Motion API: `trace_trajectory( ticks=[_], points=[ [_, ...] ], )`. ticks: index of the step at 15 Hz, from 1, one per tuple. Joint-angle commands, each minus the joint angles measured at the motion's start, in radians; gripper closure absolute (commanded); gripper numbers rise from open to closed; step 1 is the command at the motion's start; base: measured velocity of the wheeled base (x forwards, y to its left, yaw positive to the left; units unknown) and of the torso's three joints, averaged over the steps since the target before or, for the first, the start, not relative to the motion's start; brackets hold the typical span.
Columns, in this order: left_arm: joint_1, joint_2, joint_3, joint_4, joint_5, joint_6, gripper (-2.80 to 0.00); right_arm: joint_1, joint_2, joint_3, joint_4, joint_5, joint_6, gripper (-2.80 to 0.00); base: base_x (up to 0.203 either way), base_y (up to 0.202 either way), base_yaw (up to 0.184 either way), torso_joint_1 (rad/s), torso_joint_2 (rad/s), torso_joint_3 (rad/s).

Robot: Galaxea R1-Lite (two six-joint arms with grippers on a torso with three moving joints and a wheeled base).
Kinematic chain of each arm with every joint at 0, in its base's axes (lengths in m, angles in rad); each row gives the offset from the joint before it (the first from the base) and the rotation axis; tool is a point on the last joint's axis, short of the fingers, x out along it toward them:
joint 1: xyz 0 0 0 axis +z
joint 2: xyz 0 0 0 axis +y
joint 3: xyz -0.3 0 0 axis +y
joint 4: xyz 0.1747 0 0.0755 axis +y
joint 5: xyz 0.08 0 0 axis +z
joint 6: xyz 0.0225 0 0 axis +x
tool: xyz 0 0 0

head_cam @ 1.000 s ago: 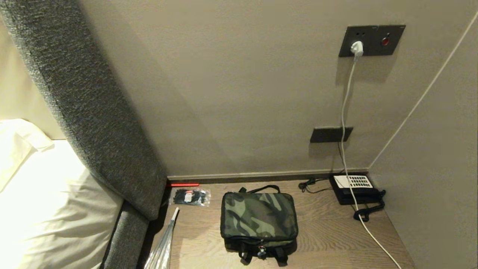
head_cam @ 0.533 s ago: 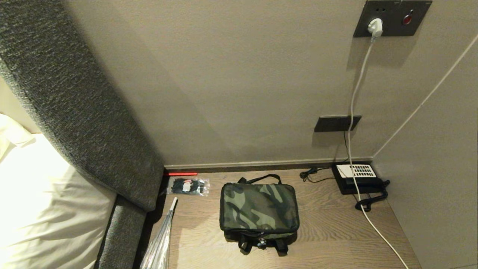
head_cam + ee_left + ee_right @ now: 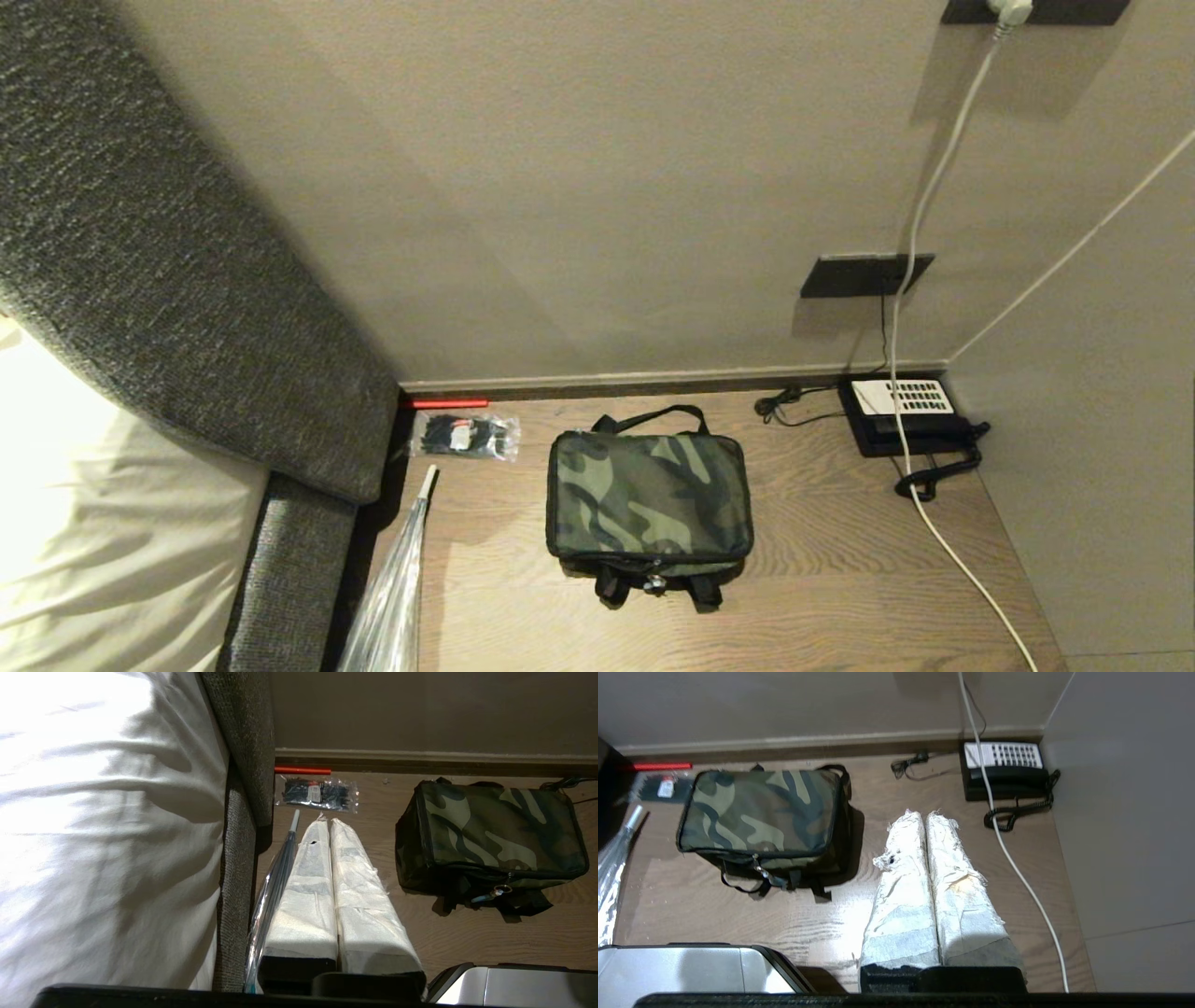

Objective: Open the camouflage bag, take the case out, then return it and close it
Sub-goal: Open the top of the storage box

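The camouflage bag (image 3: 649, 499) lies zipped shut in the middle of the wooden floor (image 3: 822, 579), carry handle toward the wall. The left gripper (image 3: 328, 820) hangs level above the floor beside the bag (white-wrapped fingers pressed together, holding nothing), pointing at the packet of black ties (image 3: 317, 794). The right gripper (image 3: 924, 815), jaws likewise together and empty, points toward the wall between the bag and the desk phone (image 3: 1004, 770).

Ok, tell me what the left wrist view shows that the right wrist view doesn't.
Left wrist only: white bedding, the grey upholstered headboard, and the shut left gripper. Right wrist only: the black desk phone with white keypad, the white cable, and the shut right gripper. Both: the closed green-and-black camouflage fabric bag on the wooden floor.
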Motion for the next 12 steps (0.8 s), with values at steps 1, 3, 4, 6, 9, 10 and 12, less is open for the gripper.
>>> trace_trajectory(
  ticks=[1,3,4,6,9,10,12],
  points=[
    [0.000,0.000,0.003,0.000,0.002,0.000,0.00,0.000,-0.003,0.000,0.000,0.000,0.000,0.00,0.000,0.000,0.000,-0.002,0.01,-0.197],
    [0.000,0.000,0.003,0.000,0.000,0.000,0.00,0.000,-0.002,0.000,0.000,0.000,0.000,0.00,0.000,0.000,0.000,0.002,0.01,-0.195],
    [0.000,0.000,0.003,0.000,0.000,0.000,0.00,0.000,-0.003,0.000,0.000,0.000,0.000,0.00,0.000,0.000,0.000,-0.001,0.01,-0.194],
    [0.000,0.000,0.003,0.000,0.001,0.000,0.00,0.000,-0.003,0.000,0.000,0.000,0.000,0.00,0.000,0.000,0.000,0.000,0.00,-0.200],
    [0.000,0.000,0.003,0.000,0.002,0.000,0.00,0.000,-0.003,0.000,0.000,0.000,0.000,0.00,0.000,0.000,0.000,0.004,0.01,-0.193],
    [0.000,0.000,0.003,0.000,0.000,0.000,0.00,0.000,-0.003,0.000,0.000,0.000,0.000,0.00,0.000,0.000,0.000,0.004,0.01,-0.189],
    [0.000,0.000,0.003,0.000,0.002,0.000,0.00,0.000,-0.003,0.000,0.000,0.000,0.000,0.00,0.000,0.000,0.000,0.004,0.00,-0.199]
  ],
)
